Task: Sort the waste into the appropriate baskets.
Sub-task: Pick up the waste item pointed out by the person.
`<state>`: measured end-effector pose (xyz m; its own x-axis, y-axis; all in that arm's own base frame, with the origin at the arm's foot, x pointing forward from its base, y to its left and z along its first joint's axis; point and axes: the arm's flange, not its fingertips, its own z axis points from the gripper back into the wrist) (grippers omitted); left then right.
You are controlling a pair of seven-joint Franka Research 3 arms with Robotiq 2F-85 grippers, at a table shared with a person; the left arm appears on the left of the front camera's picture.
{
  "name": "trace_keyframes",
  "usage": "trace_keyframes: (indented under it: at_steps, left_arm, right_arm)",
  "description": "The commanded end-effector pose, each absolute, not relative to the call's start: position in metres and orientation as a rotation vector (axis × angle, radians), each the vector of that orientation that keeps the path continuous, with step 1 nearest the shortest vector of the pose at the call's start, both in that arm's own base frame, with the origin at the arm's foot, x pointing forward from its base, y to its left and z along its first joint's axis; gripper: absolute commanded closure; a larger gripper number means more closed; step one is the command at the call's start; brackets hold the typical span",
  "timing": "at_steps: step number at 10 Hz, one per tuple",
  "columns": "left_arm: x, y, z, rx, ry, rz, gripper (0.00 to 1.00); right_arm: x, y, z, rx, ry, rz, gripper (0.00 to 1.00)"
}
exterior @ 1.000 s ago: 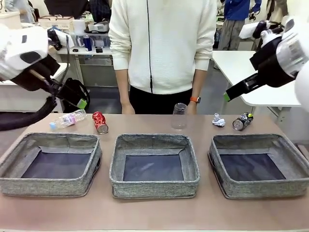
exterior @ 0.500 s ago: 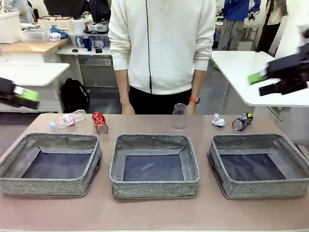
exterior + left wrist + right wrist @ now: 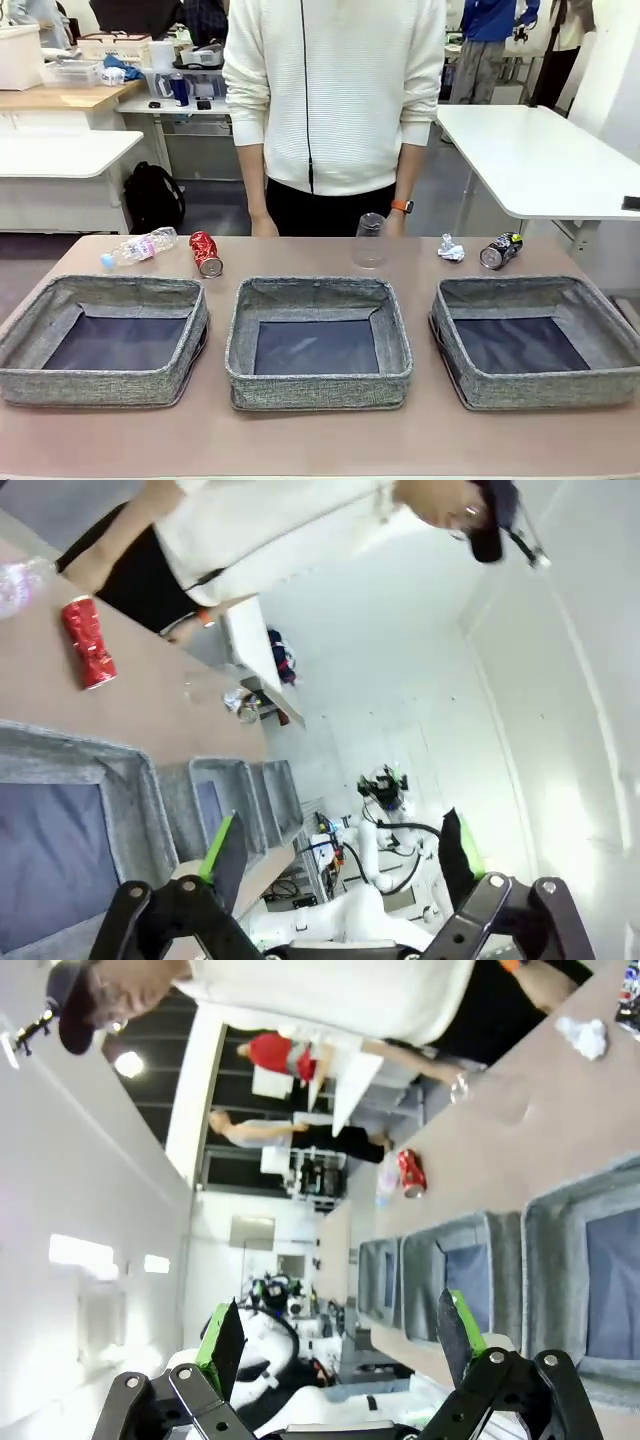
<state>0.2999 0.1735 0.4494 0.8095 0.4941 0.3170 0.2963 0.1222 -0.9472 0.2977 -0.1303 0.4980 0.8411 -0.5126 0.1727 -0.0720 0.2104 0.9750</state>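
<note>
- Shared workroom at the back: white tables, a black backpack on the floor, a person in a white top standing at the far edge of the brown desk.
- Along the near side of the desk: three grey baskets in a row, left basket, middle basket and right basket, dark floors showing.
- Beyond the left basket: clear plastic bottle on its side, blue cap pointing left; just beside it the crushed red can, also lying down.
- Beyond the middle basket, toward its right corner: clear plastic cup, standing on the desk right in front of the person.
- Beyond the right basket: crumpled white scrap and dark blue-black can, the can on its side, the two near each other but apart.
- All of the waste on the desk, outside the baskets.
- Left fingers: released, spread wide, grasping nothing, raised above the desk and looking along the row of baskets from one end.
- Right fingers: likewise released and wide apart, grasping nothing, raised off the desk at the other end of the row.
</note>
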Motion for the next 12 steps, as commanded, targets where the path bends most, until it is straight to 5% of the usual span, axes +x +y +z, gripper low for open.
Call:
trace_keyframes:
  at_steps: [1,12]
  left_arm:
    - [0.2871,0.1769,0.4571,-1.496,-0.692,0.081,0.00]
    - [0.2871,0.1769,0.4571,-1.496,-0.692,0.081,0.00]
  right_arm:
    - [0.2965,-0.1048,0.5179,1.294,-0.513,-0.213,0.00]
    - [0.2965,-0.1048,0.5179,1.294,-0.513,-0.213,0.00]
